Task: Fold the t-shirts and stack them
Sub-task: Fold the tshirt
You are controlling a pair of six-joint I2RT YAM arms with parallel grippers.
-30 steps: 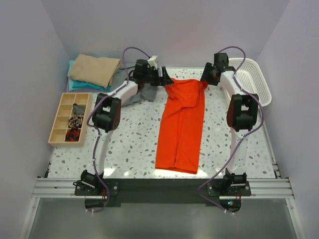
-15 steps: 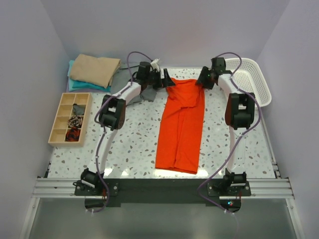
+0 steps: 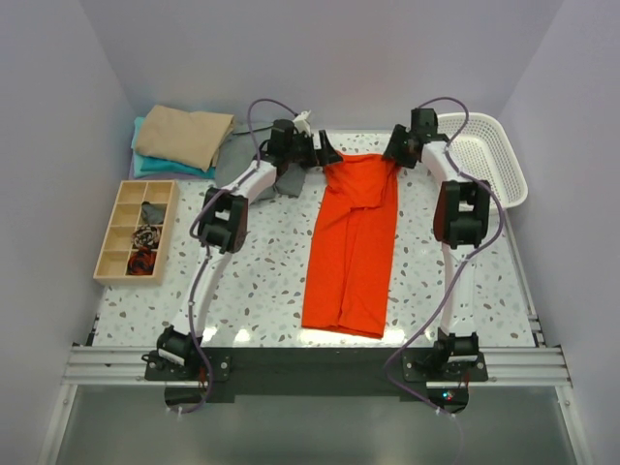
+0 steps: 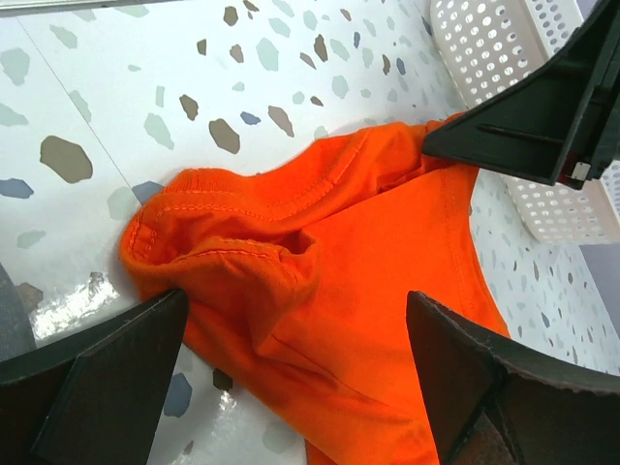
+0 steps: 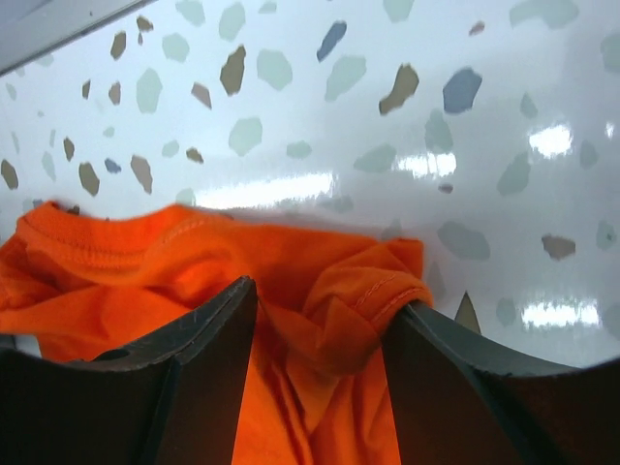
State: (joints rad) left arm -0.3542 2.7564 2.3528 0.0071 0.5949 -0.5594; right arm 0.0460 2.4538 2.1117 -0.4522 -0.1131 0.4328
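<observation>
The orange-red t-shirt (image 3: 354, 242) lies lengthwise on the table (image 3: 252, 281), collar end far. The left gripper (image 4: 295, 300) is spread wide and the right gripper (image 5: 320, 300) half-spread astride a shoulder corner. Seat both on matching corners — then close together.

Table (image 3: 252, 281): orange-red shirt (image 3: 354, 242), tray (image 3: 148, 184), basket (image 3: 484, 155), maybe grey cloth (image 3: 288, 182)

Overhead plus 2 close-ups, shared t-shirt (image 3: 354, 242)

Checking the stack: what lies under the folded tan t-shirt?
A teal t-shirt, only its left and near edges showing; the tan t-shirt covers the rest. Lower still, a purple-blue edge shows.
</observation>
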